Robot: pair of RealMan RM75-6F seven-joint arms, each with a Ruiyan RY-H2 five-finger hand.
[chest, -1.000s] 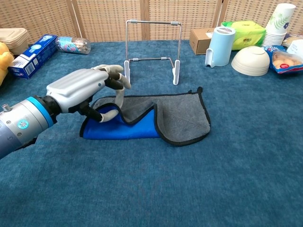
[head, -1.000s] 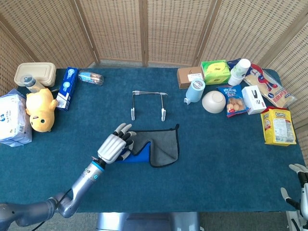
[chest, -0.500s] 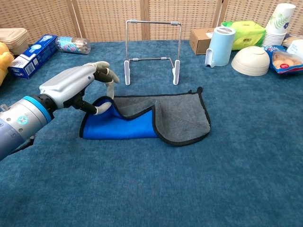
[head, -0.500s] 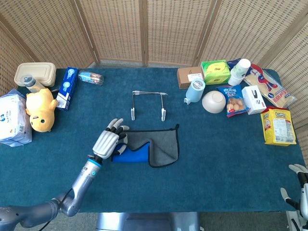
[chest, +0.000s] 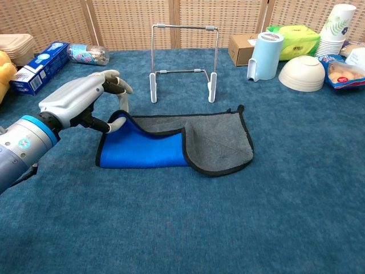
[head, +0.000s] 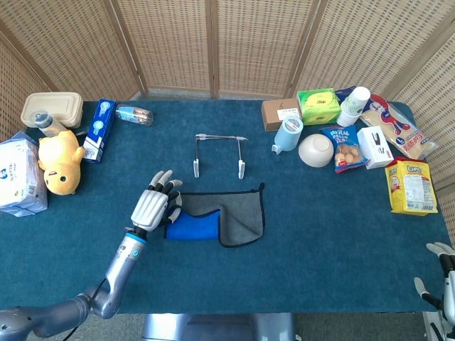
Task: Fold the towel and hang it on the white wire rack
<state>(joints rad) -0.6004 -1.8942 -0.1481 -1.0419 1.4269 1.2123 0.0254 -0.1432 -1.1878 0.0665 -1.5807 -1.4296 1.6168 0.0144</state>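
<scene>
A towel, grey on one face and blue on the other point(head: 231, 215) point(chest: 217, 140), lies partly folded on the blue table in front of the white wire rack point(head: 219, 137) point(chest: 183, 26). My left hand point(head: 151, 207) point(chest: 77, 100) is at the towel's left end. It pinches the raised far-left corner between thumb and fingers. The blue face point(chest: 142, 151) shows on the left half and the grey face on the right. Only part of my right hand point(head: 442, 280) shows at the bottom right edge of the head view, far from the towel, with fingers apart and nothing in it.
A yellow plush toy point(head: 60, 160), a blue box point(head: 98, 129) and a tissue pack point(head: 20, 174) line the left side. On the right stand a light-blue jug point(chest: 265, 55), a white bowl point(chest: 301, 73), cups and snack packs point(head: 409, 186). The rack stands just behind the towel.
My left hand has moved left, from over the towel to its left end, drawing the corner with it. More of the blue face shows now. The right hand has not moved.
</scene>
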